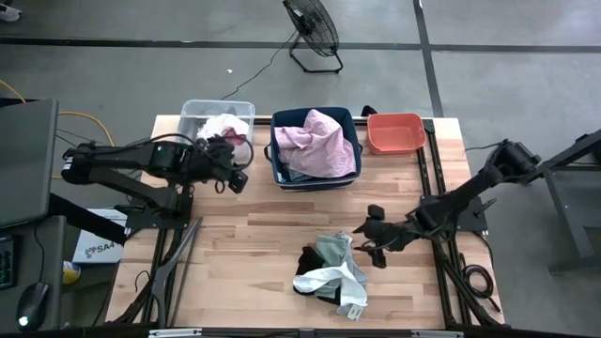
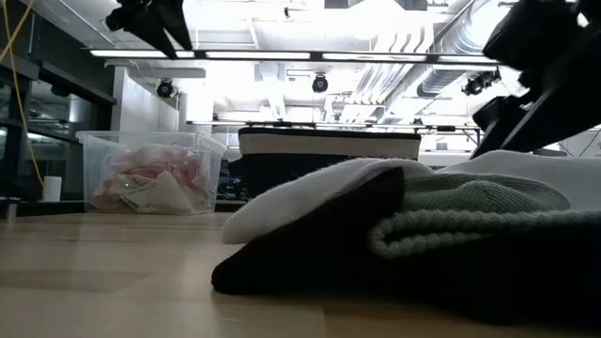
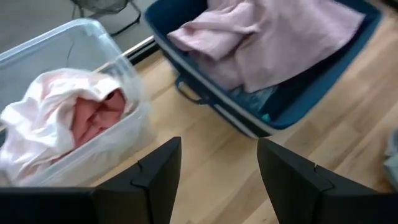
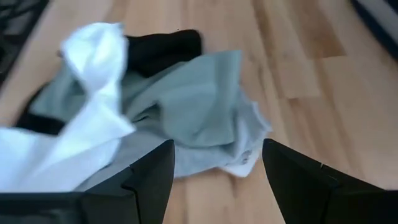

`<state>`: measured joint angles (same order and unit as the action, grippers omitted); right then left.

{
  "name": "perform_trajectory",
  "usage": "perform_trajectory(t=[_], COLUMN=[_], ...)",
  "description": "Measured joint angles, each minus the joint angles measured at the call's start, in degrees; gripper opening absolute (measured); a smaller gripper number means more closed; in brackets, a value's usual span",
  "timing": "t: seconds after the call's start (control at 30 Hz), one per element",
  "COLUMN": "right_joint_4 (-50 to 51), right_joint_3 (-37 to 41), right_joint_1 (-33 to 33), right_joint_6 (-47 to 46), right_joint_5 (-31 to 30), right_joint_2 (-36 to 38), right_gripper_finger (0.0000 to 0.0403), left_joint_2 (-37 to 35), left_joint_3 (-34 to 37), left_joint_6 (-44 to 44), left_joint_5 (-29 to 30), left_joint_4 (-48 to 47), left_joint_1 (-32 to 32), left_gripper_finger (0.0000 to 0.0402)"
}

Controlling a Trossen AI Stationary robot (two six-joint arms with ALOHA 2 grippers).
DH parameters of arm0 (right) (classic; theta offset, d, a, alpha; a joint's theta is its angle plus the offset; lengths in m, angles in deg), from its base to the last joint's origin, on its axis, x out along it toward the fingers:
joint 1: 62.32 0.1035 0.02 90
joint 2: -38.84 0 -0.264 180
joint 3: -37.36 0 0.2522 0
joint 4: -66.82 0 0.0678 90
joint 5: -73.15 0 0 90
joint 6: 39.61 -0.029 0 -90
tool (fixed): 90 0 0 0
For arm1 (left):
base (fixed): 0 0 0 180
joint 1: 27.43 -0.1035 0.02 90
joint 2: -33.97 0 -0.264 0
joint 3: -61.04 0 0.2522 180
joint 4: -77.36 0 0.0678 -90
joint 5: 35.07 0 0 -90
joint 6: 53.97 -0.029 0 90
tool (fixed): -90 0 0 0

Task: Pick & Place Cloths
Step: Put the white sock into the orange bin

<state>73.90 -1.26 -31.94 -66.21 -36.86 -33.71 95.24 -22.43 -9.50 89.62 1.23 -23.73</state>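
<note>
Two open grippers, left gripper (image 1: 235, 167) beside clear bin (image 1: 192, 111)

A grey concrete floor (image 1: 488, 84) is seen around the wooden table (image 1: 272, 235), crossed by dark lines. A black floor fan (image 1: 313, 28) is placed behind the table, with a cable trailing from it. A dark desk (image 1: 23, 160) is set at the left edge, and a computer mouse (image 1: 32, 302) is seen on it. In the low view, long ceiling lights (image 2: 282, 53) and pale ducts (image 2: 451, 66) are shown overhead, and a window (image 2: 19, 103) is seen at the left.
</note>
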Motion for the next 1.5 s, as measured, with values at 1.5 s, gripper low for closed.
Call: perform_trajectory(t=[1.5], right_joint_4=[-26.9], right_joint_3=[0.0], right_joint_1=[9.4], right_joint_6=[-42.7], right_joint_5=[14.5], right_joint_2=[-16.0], right_gripper_finger=[0.0234], left_joint_2=[7.8], left_joint_3=[0.0], left_joint_6=[2.3], left_joint_5=[2.4], left_joint_4=[5.4], left_joint_1=[6.5], left_gripper_finger=[0.0207])
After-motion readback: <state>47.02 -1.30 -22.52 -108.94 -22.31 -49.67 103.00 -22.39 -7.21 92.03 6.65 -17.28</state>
